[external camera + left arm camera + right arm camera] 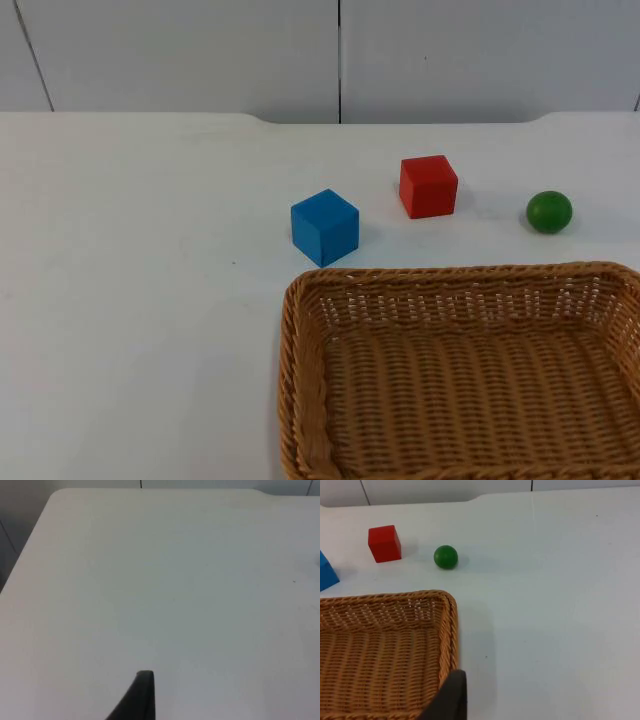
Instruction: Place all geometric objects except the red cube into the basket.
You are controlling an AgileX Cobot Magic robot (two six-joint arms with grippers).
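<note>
A blue cube (325,227) stands on the white table just behind the wicker basket's (450,275) far left corner. Behind and to the right of it sits the red cube (428,186), and a green ball (549,211) lies further right, close to the basket's far rim. Nothing lies inside the basket. My right gripper (452,695) hangs by the basket's right wall (451,630), with the green ball (445,557), red cube (384,543) and an edge of the blue cube (325,572) ahead of it. My left gripper (142,695) waits above bare table, apart from all objects.
The grey partition wall (200,50) closes off the back of the table. The left wrist view takes in the table's left edge (25,555) and its far corner. White table surface (130,300) stretches left of the basket and the blue cube.
</note>
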